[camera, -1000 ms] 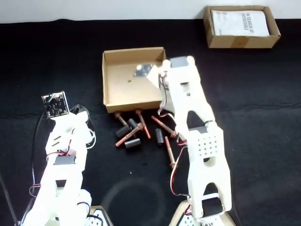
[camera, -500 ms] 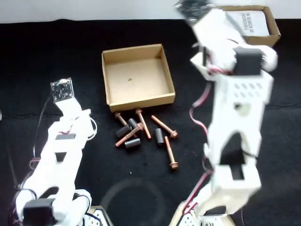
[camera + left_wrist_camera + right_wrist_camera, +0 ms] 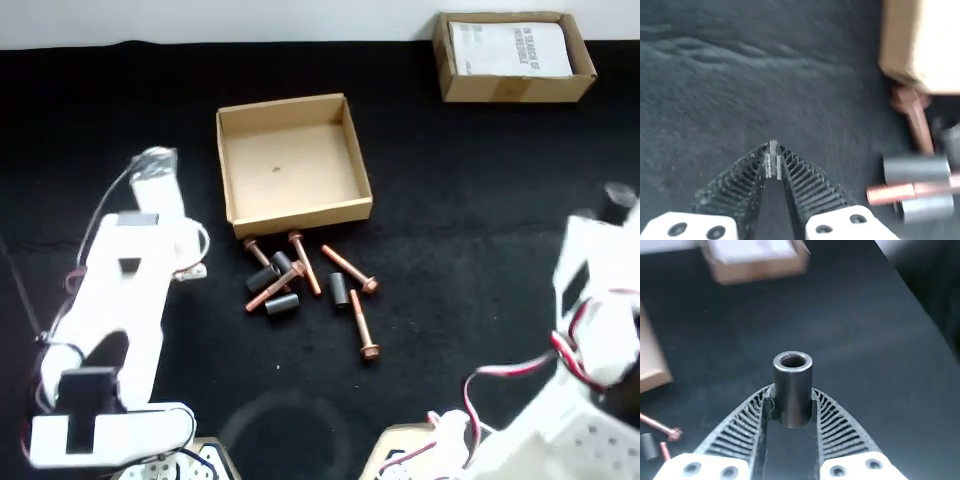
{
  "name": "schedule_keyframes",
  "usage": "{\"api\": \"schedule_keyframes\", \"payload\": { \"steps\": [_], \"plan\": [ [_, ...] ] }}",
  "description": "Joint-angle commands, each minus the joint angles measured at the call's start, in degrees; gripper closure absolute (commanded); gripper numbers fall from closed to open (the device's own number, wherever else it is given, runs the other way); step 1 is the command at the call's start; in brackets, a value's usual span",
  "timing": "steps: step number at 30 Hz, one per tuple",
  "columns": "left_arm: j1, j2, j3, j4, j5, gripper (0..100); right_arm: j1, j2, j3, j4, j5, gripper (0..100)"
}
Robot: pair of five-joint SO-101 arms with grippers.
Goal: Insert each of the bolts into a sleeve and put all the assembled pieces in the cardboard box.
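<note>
Sleeve (image 3: 792,382) upright in right claw (image 3: 791,396), left claw (image 3: 772,156) closed

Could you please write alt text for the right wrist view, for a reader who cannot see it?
The right end effector grips a dark metal sleeve upright, its open bore facing the camera. Behind it lies a black table cover, with a cardboard box holding paper farther off and a copper bolt off to one side.
</note>
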Motion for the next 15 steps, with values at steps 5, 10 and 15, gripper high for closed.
{"api": "schedule_keyframes", "payload": {
  "steps": [5, 10, 15],
  "plan": [
    [13.23, 0.75, -25.36, 26.46, -25.49, 99, 20.00, -19.74, 38.81, -24.84, -0.62, 99.1],
    [23.25, 1.01, -36.88, 35.69, -46.07, 99, 28.79, -31.43, 61.58, -42.86, 4.04, 99.1],
    [31.08, 1.10, -40.57, 41.14, -69.36, 99, 34.33, -40.22, 77.58, -55.60, 8.88, 99.1]
  ]
}}
